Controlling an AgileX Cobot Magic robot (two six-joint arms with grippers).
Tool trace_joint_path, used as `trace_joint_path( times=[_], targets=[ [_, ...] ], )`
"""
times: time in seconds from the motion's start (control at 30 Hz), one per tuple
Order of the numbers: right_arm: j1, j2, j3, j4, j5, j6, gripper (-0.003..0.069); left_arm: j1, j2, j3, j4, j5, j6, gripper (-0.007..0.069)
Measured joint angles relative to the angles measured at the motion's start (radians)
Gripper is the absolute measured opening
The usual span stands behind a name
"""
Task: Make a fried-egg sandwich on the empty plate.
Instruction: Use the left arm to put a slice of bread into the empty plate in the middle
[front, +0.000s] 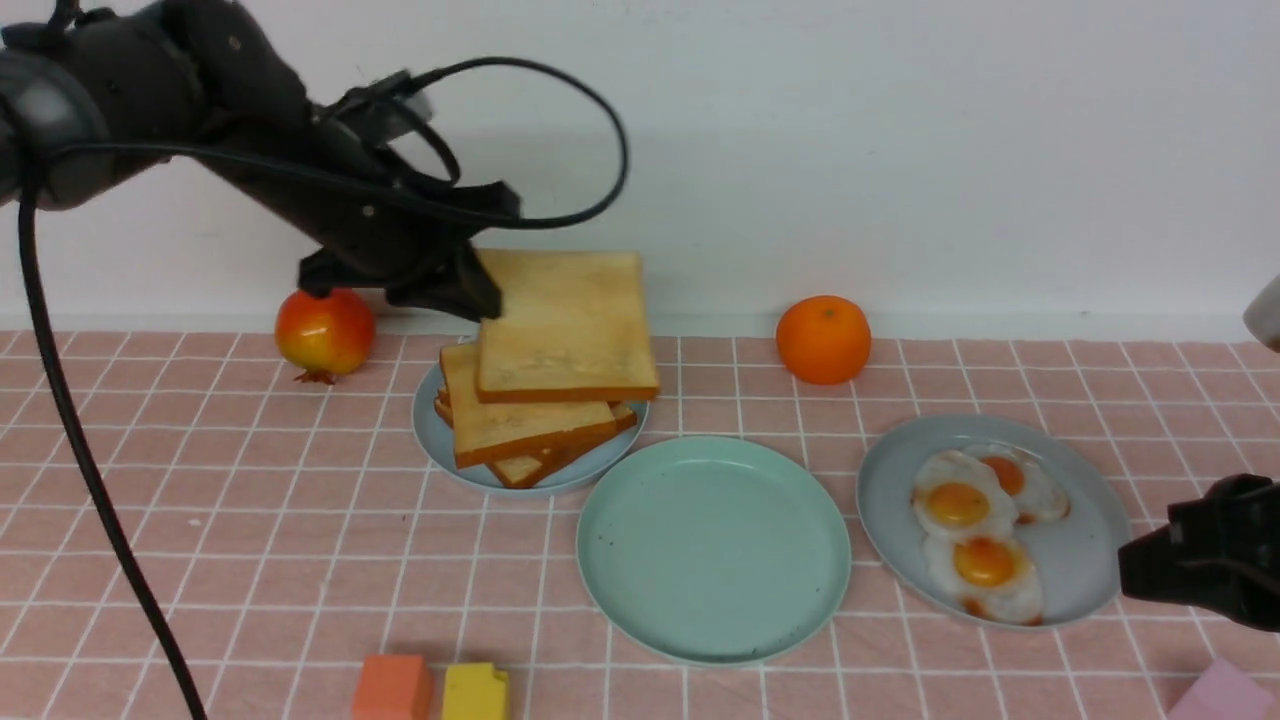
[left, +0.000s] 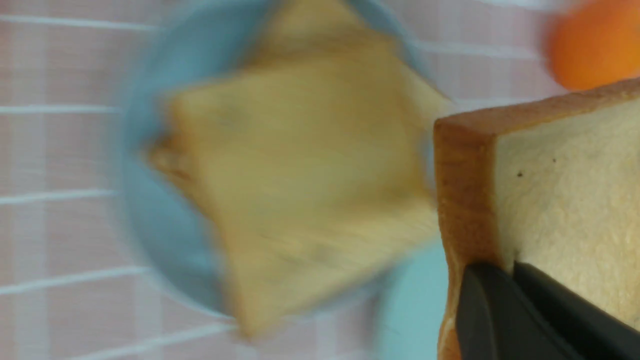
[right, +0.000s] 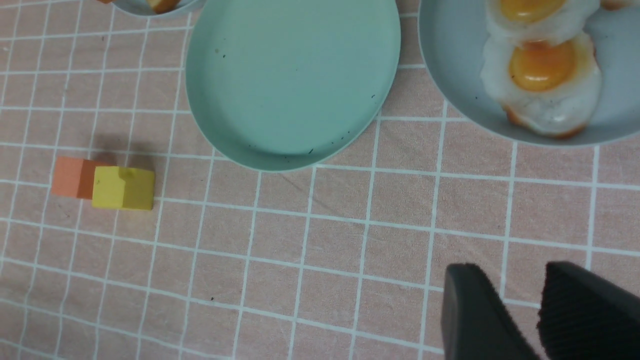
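Nearest us in the front view sit an orange block (front: 392, 687) and a yellow block (front: 475, 692); behind, the green plate (front: 640, 560) lies bare. Our left gripper (front: 478, 292) holds a toast slice (front: 570, 325) above the toast stack (front: 510, 430). In the left wrist view its fingers (left: 490, 320) pinch the slice's crust tight. In the right wrist view our right gripper (right: 520, 275) stands part-open over the cloth (right: 350, 240), holding nothing, near the fried eggs (right: 545, 75).

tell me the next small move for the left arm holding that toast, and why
Probably swing the left gripper right and nearer, over the mint-green plate. It is shut on a toast slice held above the toast stack, and that plate holds nothing yet, so the held slice likely goes there.
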Motion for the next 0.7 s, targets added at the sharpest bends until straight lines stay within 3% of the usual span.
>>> trace_joint_path(
  times=[0.27,0.5,0.7],
  targets=[
    [0.0,0.0,0.0,-0.057,-0.033,0.035,0.0242,-0.141,0.04,0.079,-0.081,0.012,0.021,0.0015],
    [-0.001,0.021,0.0,-0.199,-0.113,0.196,0.0242,-0.153,0.144,0.096,-0.094,-0.018,-0.005,0.0015],
    [-0.001,0.183,0.0,-0.222,-0.19,0.32,0.0272,-0.154,0.172,0.096,-0.088,-0.038,-0.018,0.0043]
  ],
)
